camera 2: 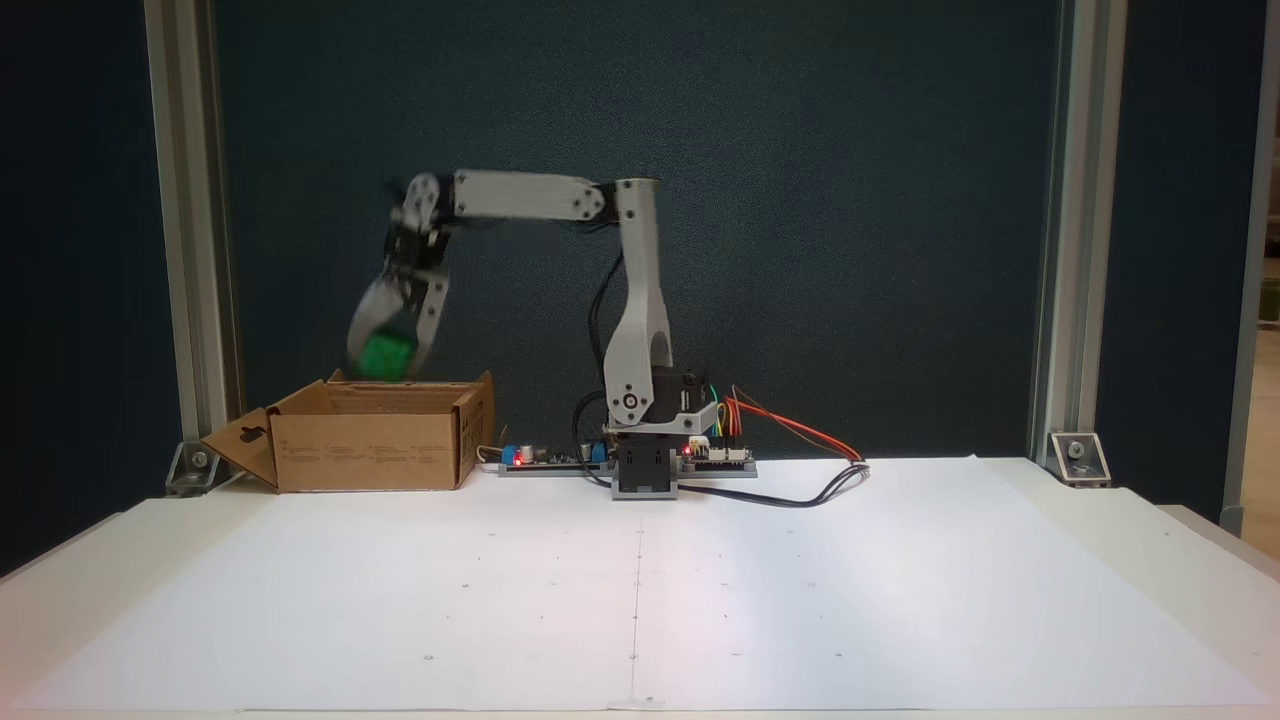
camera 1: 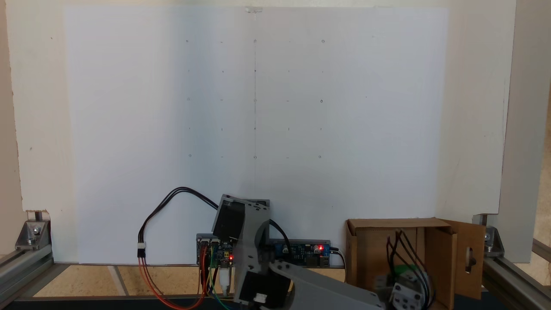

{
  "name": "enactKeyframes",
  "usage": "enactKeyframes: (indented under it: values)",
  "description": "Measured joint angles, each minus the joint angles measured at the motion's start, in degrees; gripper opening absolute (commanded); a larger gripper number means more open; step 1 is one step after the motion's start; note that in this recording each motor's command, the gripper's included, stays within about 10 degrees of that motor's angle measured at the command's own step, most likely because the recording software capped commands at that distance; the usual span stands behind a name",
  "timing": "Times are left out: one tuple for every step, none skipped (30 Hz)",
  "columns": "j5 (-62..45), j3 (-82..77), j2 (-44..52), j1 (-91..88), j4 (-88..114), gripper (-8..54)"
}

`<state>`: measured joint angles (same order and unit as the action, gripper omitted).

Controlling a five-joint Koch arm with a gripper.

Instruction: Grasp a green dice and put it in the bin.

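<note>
Arm reaching sideways from its base, forearm level, wrist bent down. Jaws closed on the green dice, pointing down; some motion blur on the wrist. Dice pinched at the tips, in the air, clear of the cardboard. Directly below the jaws: the bin, open at the top, standing on the bench at the left in a fixed view, one flap with a slot cutout folded out on its far-left side. In a fixed view from above, green of the dice just visible behind the wrist and black wires, over the opening of the bin. Circuit boards with red lights on either side of the arm base, one between it and the bin. White paper sheet on the bench, well apart from the jaws.
</note>
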<state>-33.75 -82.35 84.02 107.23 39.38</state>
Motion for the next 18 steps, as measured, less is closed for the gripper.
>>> enactKeyframes:
  values:
    - [-0.7, -1.85, -1.14, 0.18, -0.09, 11.4]
    - [-1.41, -3.25, -1.85, 0.18, -0.09, 11.4]
    - [-2.02, -4.04, -2.11, 0.18, 0.0, 11.4]
    - [-2.55, -4.66, -2.2, 0.18, -0.62, 11.4]
    - [-2.81, -5.27, -2.29, 0.18, -1.76, 11.4]
    - [-3.08, -5.98, -2.55, 0.09, -3.34, 11.4]
    - [-3.16, -6.42, -2.72, 0.0, -4.92, 20.2]
    - [-3.16, -6.42, -2.99, 0.0, -6.33, 29.1]
    - [-3.16, -6.42, -3.08, 0.09, -7.21, 32.9]
    - [-3.16, -6.5, -3.08, 0.18, -7.65, 33.9]
    - [-3.16, -6.94, -3.08, 0.18, -8.0, 33.8]
    - [-3.16, -7.03, -3.08, 0.26, -8.61, 33.8]
    - [-3.16, -7.03, -3.08, 0.35, -9.93, 33.9]
    - [-3.16, -7.03, -3.08, 0.35, -11.69, 33.9]
    - [-3.16, -7.03, -3.08, 0.35, -13.62, 33.9]
    - [-3.08, -7.03, -3.08, 0.35, -16.26, 33.9]
    - [-1.76, -7.03, -3.08, 0.35, -18.98, 33.9]
    - [0.18, -6.94, -3.08, 0.26, -21.62, 33.9]
